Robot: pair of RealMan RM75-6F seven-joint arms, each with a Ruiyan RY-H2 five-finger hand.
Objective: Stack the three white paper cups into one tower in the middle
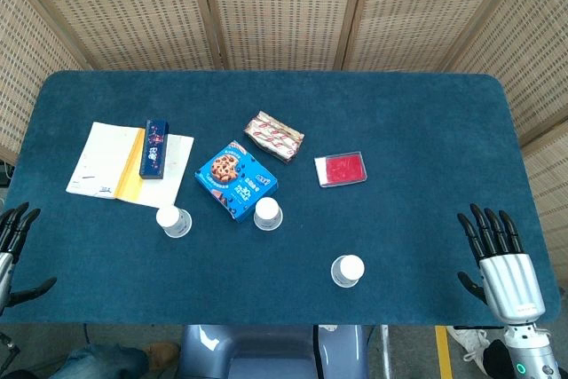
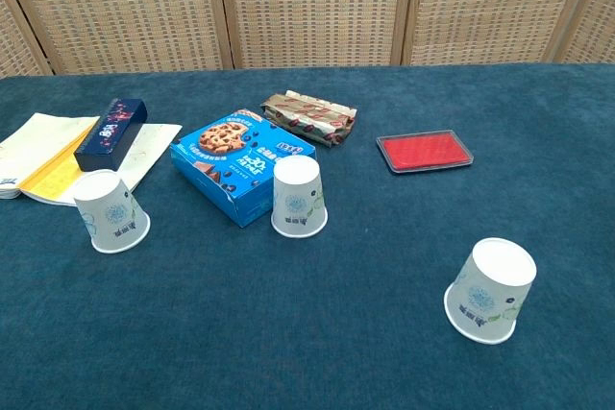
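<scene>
Since all three cups stand apart (mouths down), we haven't begun; both hands, left and right, spread empty, must reach in.

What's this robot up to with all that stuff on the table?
Nothing is being handled yet. Three white paper cups stand upside down and apart on the blue table: the left cup, the middle cup beside a blue cookie box, and the right cup. They are meant to be stacked into one tower. The left hand and right hand rest open at the near corners, holding nothing.
</scene>
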